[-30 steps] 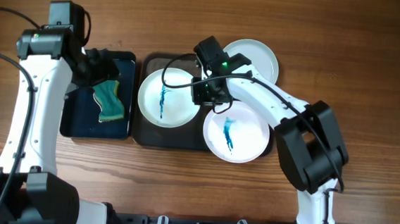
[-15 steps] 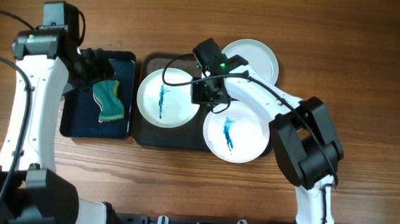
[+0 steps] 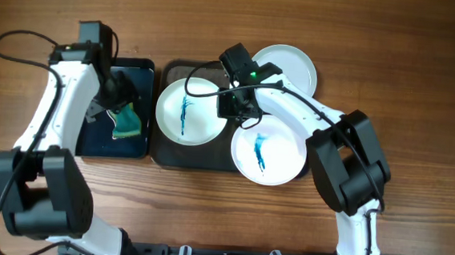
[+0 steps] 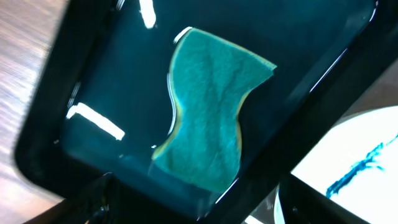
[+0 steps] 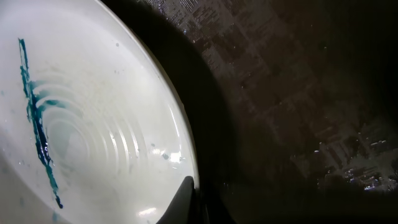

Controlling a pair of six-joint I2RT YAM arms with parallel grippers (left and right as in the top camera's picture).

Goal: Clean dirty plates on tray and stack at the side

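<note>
Right claw (image 3: 233, 105): at the right rim of the left plate, centre of the overhead frame. Two dark fingertips show at the bottom edge of the wrist view, tight against that rim. Clenched.
Left claw (image 3: 119, 96): released, its fingers wide apart in the lower left and lower right corners of its wrist view. It hangs over the sponge at the upper left of the overhead frame.
Left plate (image 3: 187, 110): round and white, lying flat in the left half of the tray, with a blue-teal streak down its centre. The streak and faint ring marks fill the left of the right wrist view (image 5: 93, 124).
Lower-right plate (image 3: 268, 152): white with a teal streak in the centre. It overlaps the tray's front edge, partly on the tray and partly out over the table.
Upper-right plate (image 3: 290, 65): plain white with no smear seen, by the tray's upper right corner and partly covered by the right arm. Contact with the tray: cannot tell.
Tray (image 3: 197, 159): dark, with rounded corners, centre of the frame. Up close the surface is textured with wet specks (image 5: 280, 93).
Sponge (image 4: 208, 124): teal-green and wavy-edged with a yellowish underside, lying flat in the black tray.
Black tray (image 3: 86, 138): glossy, just left of the tray.
Table (image 3: 378, 42): brown wood grain.
</note>
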